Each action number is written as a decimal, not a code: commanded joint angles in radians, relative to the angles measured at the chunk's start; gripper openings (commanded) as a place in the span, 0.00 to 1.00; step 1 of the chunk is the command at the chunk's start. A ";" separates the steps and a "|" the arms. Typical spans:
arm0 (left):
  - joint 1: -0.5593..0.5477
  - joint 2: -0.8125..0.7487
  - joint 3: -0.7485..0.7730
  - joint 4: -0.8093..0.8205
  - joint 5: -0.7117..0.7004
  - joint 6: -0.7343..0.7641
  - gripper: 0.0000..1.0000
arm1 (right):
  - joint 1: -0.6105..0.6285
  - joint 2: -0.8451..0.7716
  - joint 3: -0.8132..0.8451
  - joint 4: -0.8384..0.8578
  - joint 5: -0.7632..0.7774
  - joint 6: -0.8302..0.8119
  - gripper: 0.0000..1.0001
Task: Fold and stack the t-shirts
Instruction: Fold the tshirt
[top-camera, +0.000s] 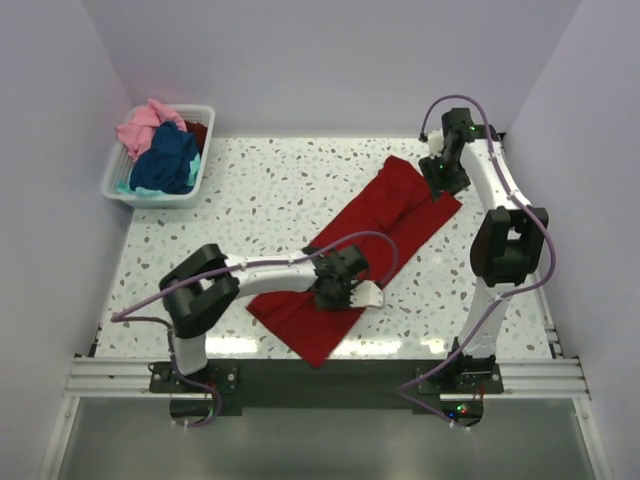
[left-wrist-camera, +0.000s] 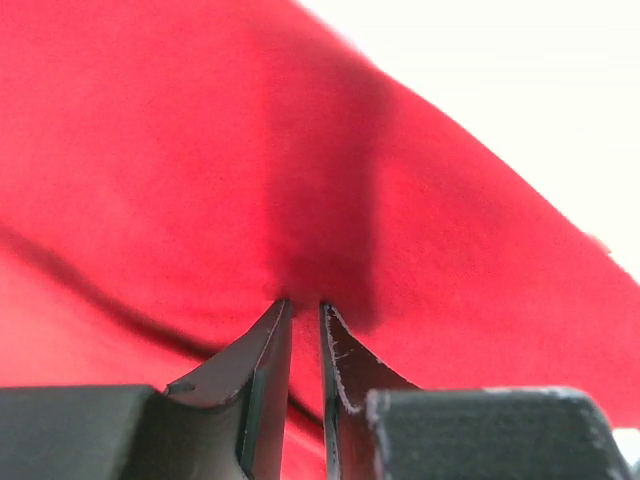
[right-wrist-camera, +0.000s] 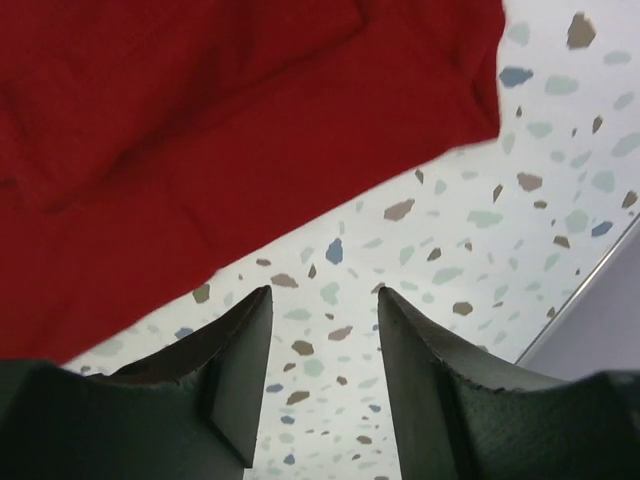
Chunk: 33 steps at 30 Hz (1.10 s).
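So the red t-shirt (top-camera: 400, 205) lies diagonally across the table (top-camera: 260, 200) — light, floppy cloth, I'd grab hems or corners — left gripper (left-wrist-camera: 302, 302) looks nearly shut just over it, holding nothing, right gripper (right-wrist-camera: 322, 295) open, empty, beside its far edge.

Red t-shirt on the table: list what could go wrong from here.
1. The left gripper seems to pinch only a small bit of the red t-shirt; the cloth may slip out on lifting.
2. The right gripper stands open over bare table, beside the shirt's edge; closing there would likely miss it.
3. The shirt's near corner lies at the table's near edge and might slide off if dragged.
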 joint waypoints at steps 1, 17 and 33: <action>-0.095 0.108 0.157 -0.037 0.318 -0.162 0.23 | -0.012 -0.083 -0.026 -0.053 -0.044 0.008 0.50; 0.439 -0.140 0.163 0.261 0.529 -0.498 0.30 | 0.118 0.242 0.061 0.067 0.080 0.015 0.11; 0.804 -0.427 -0.131 0.206 0.491 -0.507 0.31 | 0.341 0.673 0.572 0.212 0.247 -0.120 0.11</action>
